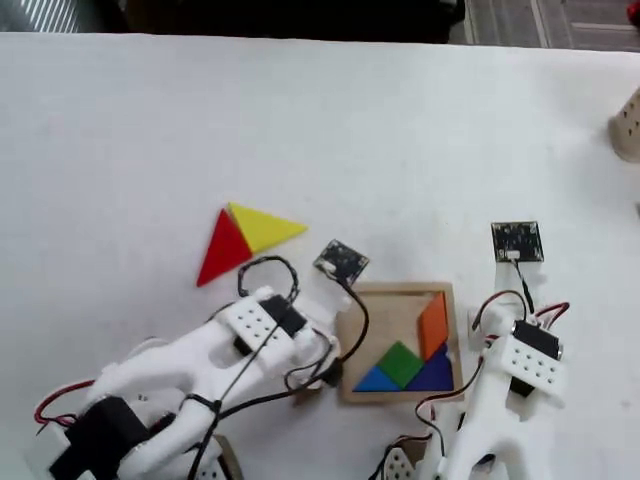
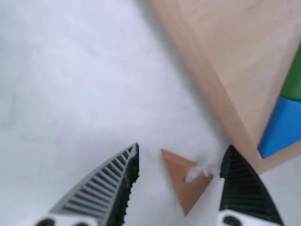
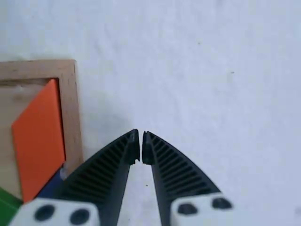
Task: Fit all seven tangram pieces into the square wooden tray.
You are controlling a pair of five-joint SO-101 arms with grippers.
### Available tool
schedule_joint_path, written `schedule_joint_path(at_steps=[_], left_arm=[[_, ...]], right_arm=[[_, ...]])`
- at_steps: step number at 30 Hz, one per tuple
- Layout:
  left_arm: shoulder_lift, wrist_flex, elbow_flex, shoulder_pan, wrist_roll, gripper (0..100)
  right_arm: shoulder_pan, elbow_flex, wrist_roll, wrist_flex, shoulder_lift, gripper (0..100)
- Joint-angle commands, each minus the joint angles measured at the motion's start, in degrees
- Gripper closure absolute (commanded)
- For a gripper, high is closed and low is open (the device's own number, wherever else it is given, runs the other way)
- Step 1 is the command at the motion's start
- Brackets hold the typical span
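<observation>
The square wooden tray (image 1: 400, 290) lies at lower centre-right of the high view, its sides nearly square to the frame. Inside it, an orange parallelogram (image 1: 433, 325) stands lengthwise along the right wall, with a green piece (image 1: 401, 361), a blue triangle (image 1: 376, 381) and a dark blue triangle (image 1: 436, 373) packed along the lower edge. The rest of the floor is bare wood.

A red triangle (image 1: 221, 248) and a yellow triangle (image 1: 263, 227) lie touching left of centre, well apart from the tray. A black cable (image 1: 357, 312) crosses the tray's left rim.

The left gripper (image 2: 182, 153) is spread wide just off the tray's lower-left corner. A small brown triangle (image 2: 185, 182) lies on the table between its fingers, untouched, its longest edge facing the pale ribbed finger (image 2: 110, 188).

The right gripper (image 3: 140, 136) is closed on nothing, over the white table (image 1: 420, 140) just right of the tray.

A beige perforated object (image 1: 628, 125) sits at the right edge.
</observation>
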Motion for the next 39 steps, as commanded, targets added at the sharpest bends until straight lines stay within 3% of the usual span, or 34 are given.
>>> schedule_joint_path(at_steps=[1, 6, 10, 14, 20, 26, 39], left_arm=[[-3.03, 2.37, -0.09, 0.22, -2.81, 72], [-3.30, 6.68, -0.62, 1.54, -11.25, 72], [-2.86, 3.69, 0.88, 3.82, -7.56, 72], [-2.86, -5.27, 5.71, 7.52, -2.99, 72], [-1.54, -5.36, 4.40, 7.60, 1.14, 73], [4.44, -4.22, -0.97, 7.60, 0.88, 89], [6.46, -3.25, -2.37, 7.60, 0.88, 89]], right_arm=[[0.40, -0.70, -0.26, -0.92, -0.84, 97.8], [0.40, -0.79, -0.26, -0.92, -0.75, 97.8], [0.31, -0.79, -0.26, -0.92, -0.75, 97.8], [0.31, -0.79, -0.26, -0.92, -0.84, 97.8], [0.31, -0.79, -0.26, -0.92, -0.84, 97.8], [0.31, -0.79, -0.26, -0.92, -0.84, 97.8], [0.31, -0.79, -0.26, -0.92, -0.84, 97.8]])
